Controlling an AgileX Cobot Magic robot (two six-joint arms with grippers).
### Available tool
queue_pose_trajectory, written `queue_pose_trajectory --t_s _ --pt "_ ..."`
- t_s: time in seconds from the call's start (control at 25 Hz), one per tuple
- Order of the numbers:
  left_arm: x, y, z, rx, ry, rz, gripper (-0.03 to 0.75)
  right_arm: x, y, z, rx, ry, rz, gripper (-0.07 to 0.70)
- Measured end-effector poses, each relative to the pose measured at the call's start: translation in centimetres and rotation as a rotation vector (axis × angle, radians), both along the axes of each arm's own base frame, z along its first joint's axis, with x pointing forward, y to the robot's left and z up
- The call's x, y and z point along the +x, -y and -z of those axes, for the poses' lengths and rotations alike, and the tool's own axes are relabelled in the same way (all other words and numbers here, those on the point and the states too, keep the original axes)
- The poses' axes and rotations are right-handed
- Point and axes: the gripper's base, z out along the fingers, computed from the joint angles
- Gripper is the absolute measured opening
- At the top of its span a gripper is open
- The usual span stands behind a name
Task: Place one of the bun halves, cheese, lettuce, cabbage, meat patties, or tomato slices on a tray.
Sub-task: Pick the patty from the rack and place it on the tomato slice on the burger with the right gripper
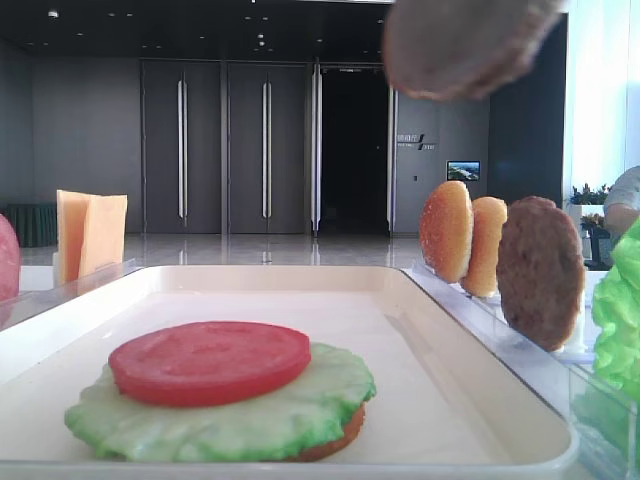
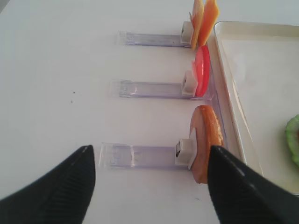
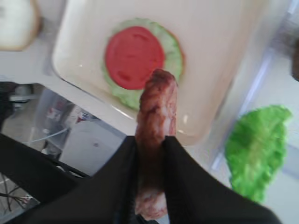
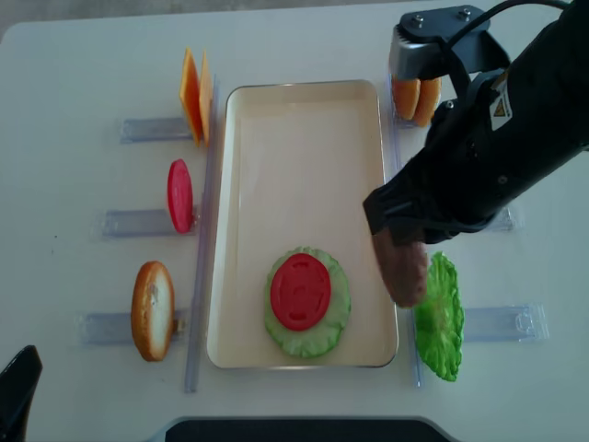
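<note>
Your right claw (image 3: 150, 154) is clamped edge-on around a greyish-brown meat patty (image 3: 156, 116), holding it in the air over the right rim of the cream tray (image 4: 304, 129), beside a loose lettuce leaf (image 4: 438, 318). On the tray, a tomato slice (image 4: 300, 291) lies on lettuce over a bun half. Your left claw (image 2: 149, 184) hangs wide open and empty above the table, near a standing bun half (image 2: 205, 140)
</note>
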Motion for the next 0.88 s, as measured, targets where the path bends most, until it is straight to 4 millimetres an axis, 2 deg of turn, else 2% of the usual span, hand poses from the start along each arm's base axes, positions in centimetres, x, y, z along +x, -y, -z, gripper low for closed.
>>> queue_pose_trajectory --t_s 0.2,0.48,0.68,0.88 --pt "0.0 0.0 0.0 0.0 0.0 0.0 0.573 0.6 -1.5 -0.4 0.193 0.077 -0.039 0.125" --pt "0.0 0.0 0.0 0.0 0.0 0.0 0.573 2.6 -2.4 2.5 0.476 -0.007 -0.027 0.125" --pt "0.0 0.0 0.0 0.0 0.0 0.0 0.573 5.1 -1.5 4.9 0.532 -0.004 0.045 0.125" --pt "0.0 0.0 0.0 0.0 0.0 0.0 0.573 5.7 -1.6 6.1 0.527 -0.012 0.024 0.125"
